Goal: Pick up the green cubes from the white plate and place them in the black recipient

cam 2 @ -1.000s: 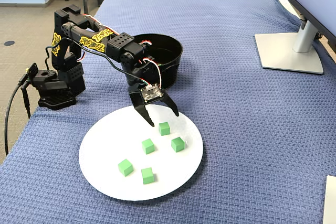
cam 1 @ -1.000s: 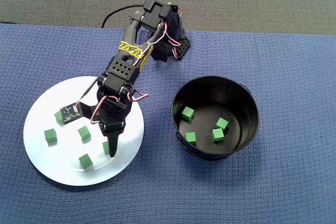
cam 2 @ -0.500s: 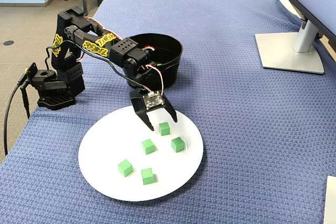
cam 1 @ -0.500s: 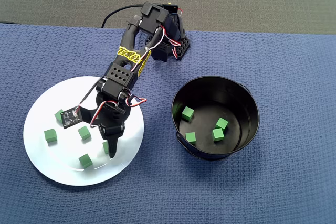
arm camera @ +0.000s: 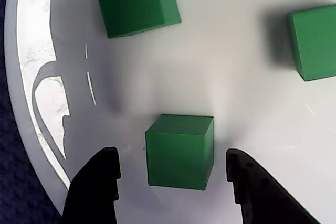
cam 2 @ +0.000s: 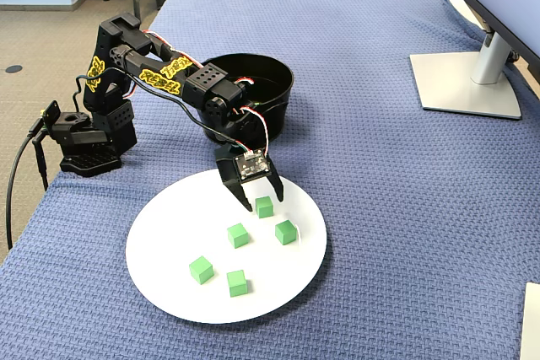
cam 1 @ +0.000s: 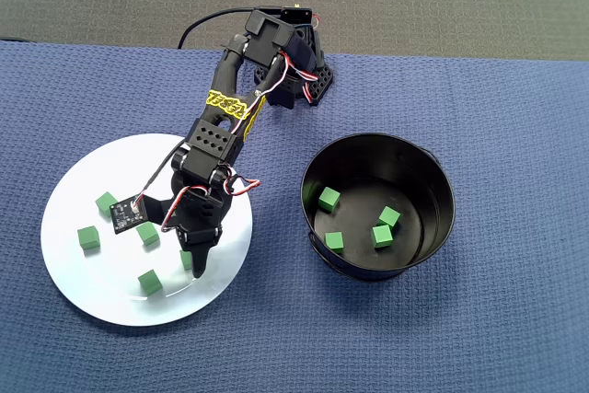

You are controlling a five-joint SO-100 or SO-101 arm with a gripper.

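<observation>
Reaching down, arm [cam 2: 181, 82] straddles a green cube [arm camera: 180, 151] with parted jaws.

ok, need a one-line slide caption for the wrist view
Open gripper straddles a small bright-green cube on the glossy white round plate, fingers not yet touching; two more green cubes lie beyond.

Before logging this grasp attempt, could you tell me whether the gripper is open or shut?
Open. In the wrist view the gripper fingers stand either side of a green cube, with gaps showing.
</observation>
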